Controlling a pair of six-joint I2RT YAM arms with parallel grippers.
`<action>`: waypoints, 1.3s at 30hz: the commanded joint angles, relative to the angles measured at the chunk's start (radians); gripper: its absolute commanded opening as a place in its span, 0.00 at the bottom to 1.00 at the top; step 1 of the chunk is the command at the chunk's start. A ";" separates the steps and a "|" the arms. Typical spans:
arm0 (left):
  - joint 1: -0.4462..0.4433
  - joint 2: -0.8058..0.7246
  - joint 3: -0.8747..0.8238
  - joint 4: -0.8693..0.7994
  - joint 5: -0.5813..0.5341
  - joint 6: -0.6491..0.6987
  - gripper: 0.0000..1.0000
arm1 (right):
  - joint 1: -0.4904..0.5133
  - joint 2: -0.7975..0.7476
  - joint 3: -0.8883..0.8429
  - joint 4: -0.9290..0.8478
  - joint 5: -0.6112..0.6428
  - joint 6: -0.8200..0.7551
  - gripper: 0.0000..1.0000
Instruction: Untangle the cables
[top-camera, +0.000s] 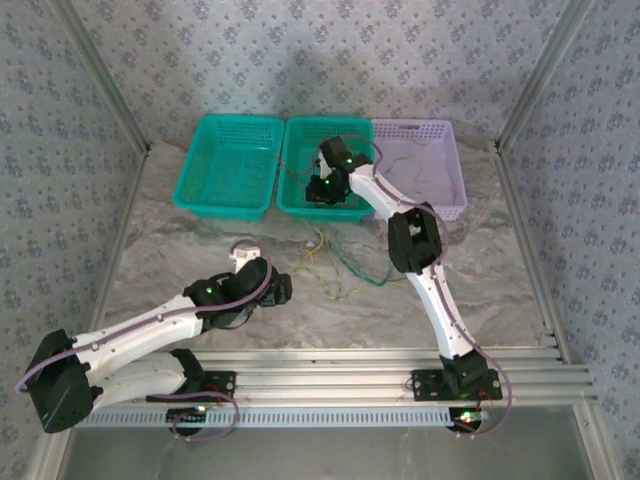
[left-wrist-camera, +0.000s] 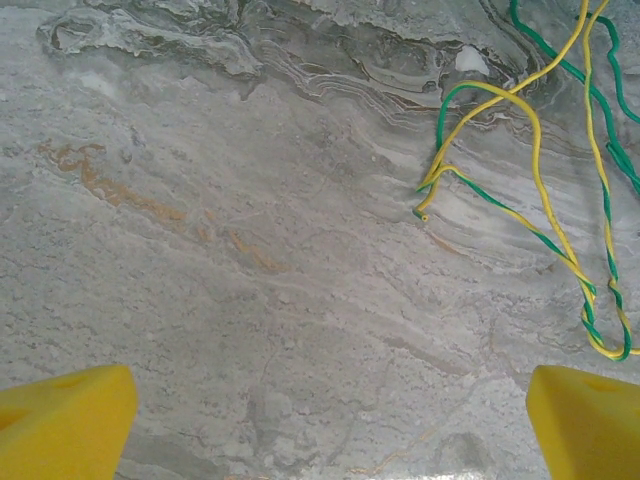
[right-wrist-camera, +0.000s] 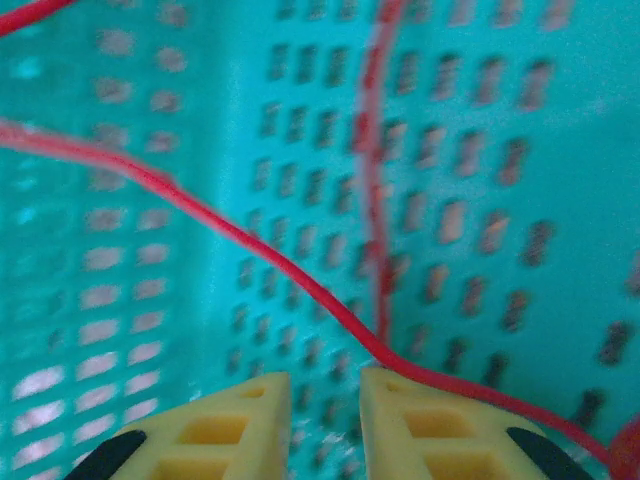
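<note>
Nearest me, my left hand (left-wrist-camera: 322, 405) hangs spread wide over the worktop (left-wrist-camera: 230, 280), holding nothing, with the yellow and green cables (left-wrist-camera: 520, 217) lying loosely twisted just ahead to its right. Farther out, my right hand (right-wrist-camera: 325, 390) is down inside the middle teal basket (right-wrist-camera: 520, 90), fingers nearly together. A red cable (right-wrist-camera: 250, 245) crosses right at the tips, and I cannot tell whether it is gripped.

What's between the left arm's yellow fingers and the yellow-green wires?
Only bare marbled table lies between the left gripper and the wires, as the left wrist view shows.
</note>
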 joint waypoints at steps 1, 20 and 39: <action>-0.007 -0.012 0.025 -0.027 -0.018 -0.010 1.00 | -0.047 0.016 0.063 -0.024 0.020 0.053 0.25; -0.007 0.028 0.042 0.006 0.009 -0.008 1.00 | -0.015 -0.451 -0.053 -0.131 0.076 -0.124 0.49; -0.049 0.369 0.221 0.115 0.053 0.012 1.00 | 0.158 -1.308 -1.268 0.131 0.193 -0.094 0.56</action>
